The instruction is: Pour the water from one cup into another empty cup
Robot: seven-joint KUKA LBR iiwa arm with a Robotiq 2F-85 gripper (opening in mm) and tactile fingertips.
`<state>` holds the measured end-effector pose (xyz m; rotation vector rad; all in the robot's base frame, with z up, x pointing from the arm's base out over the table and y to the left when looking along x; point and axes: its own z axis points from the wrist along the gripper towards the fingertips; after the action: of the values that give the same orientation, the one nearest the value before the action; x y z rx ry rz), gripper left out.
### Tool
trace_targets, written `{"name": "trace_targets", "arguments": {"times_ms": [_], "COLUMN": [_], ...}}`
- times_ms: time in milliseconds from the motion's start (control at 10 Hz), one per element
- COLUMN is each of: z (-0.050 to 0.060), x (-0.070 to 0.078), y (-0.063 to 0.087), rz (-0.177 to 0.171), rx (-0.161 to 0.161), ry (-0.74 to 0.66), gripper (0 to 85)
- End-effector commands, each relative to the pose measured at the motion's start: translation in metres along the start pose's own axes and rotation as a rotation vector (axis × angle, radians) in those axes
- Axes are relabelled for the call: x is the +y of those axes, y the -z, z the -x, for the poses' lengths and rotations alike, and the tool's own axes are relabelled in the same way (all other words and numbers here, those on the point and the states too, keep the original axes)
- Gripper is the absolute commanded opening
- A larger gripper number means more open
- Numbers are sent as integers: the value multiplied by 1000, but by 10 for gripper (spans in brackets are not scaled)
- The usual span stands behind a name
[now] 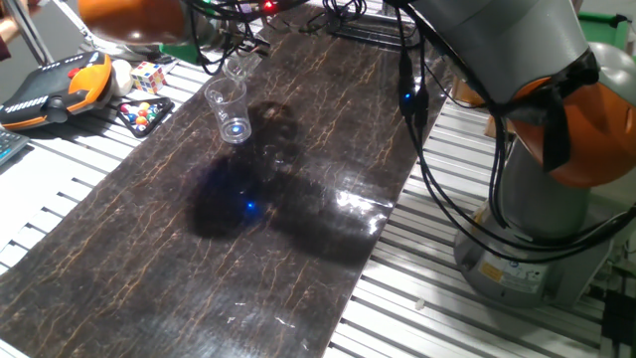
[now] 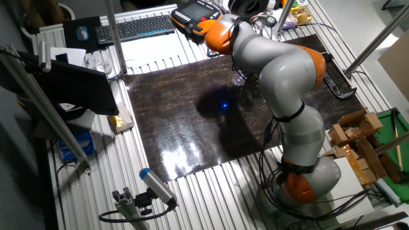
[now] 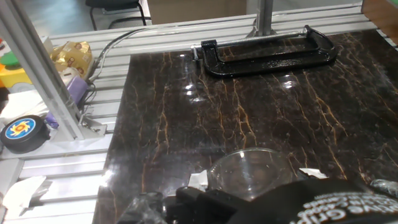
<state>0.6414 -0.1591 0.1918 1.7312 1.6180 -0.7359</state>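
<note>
Clear plastic, the tall cup (image 1: 230,109) stands upright on the dark mat (image 1: 298,239), and just behind it, toward the mat's far edge, the glass (image 1: 237,67) hangs tilted in the air. In the hand view the glass (image 3: 250,172) sits against the gripper (image 3: 249,202), seemingly clamped between the fingers, though they are too hidden to say for certain. Judging by that tilt, pouring is at hand: bring the lip over the cup's mouth first, then tip slowly so nothing spills onto the mat or knocks the light cup over.
</note>
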Motion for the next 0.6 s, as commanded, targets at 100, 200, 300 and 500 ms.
{"name": "trace_targets", "arguments": {"times_ms": [100, 200, 300, 500], "z": [0, 0, 0, 0], "x": [0, 0, 0, 0], "y": [0, 0, 0, 0], "rz": [4, 7, 11, 12], "rx": [21, 28, 26, 20], "ry": [-5, -7, -9, -5], "gripper": [7, 7, 7, 7]}}
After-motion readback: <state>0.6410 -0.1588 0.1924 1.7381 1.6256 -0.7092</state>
